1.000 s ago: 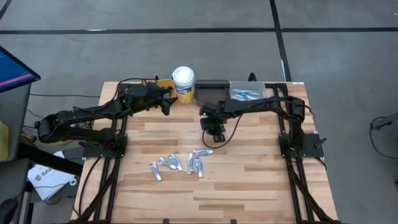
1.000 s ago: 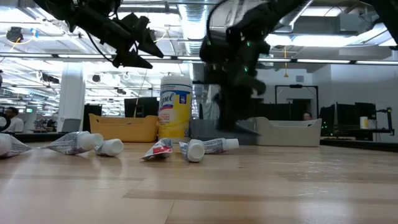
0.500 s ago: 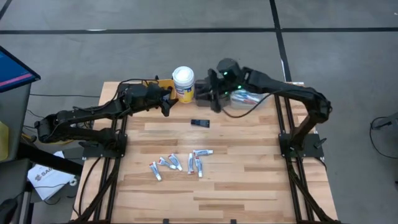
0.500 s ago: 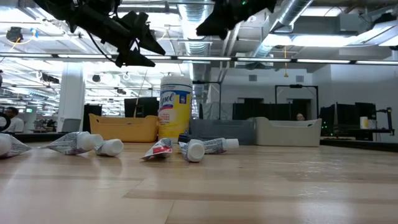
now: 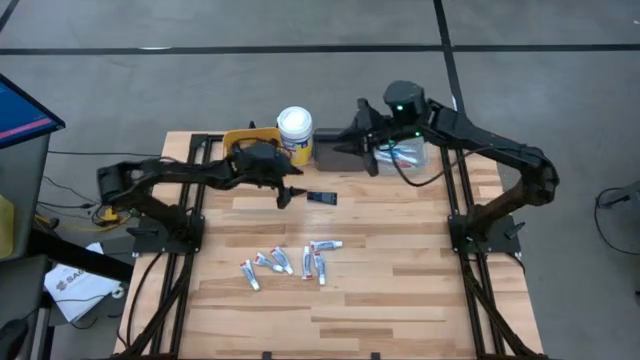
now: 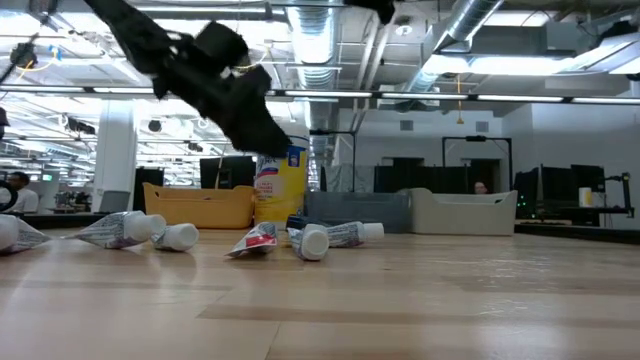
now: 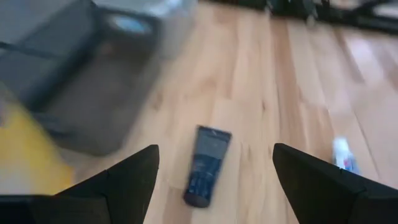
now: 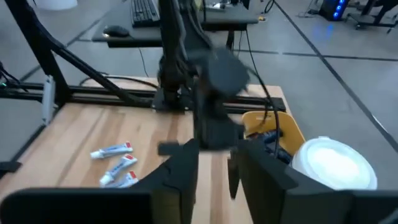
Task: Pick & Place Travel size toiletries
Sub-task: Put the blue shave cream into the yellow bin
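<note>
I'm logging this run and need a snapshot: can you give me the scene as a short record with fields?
left tool: open, above the dark tube
dark tube: lying flat on the table, alone, near the bins
white tubes: loose cluster on the table's middle
right tool: raised over the bins at the back edge, nothing seen in it
yellow tub: upright, white lid on, between the bins
table: wooden planks

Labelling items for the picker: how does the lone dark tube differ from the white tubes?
The dark navy tube lies alone, near the bins; the white tubes lie clustered nearer the table's front. The navy one is flat and dark all over; the white ones carry red-blue marks and white caps. The left end effector points at the navy tube, not at the white ones. All lie flat on the table.
</note>
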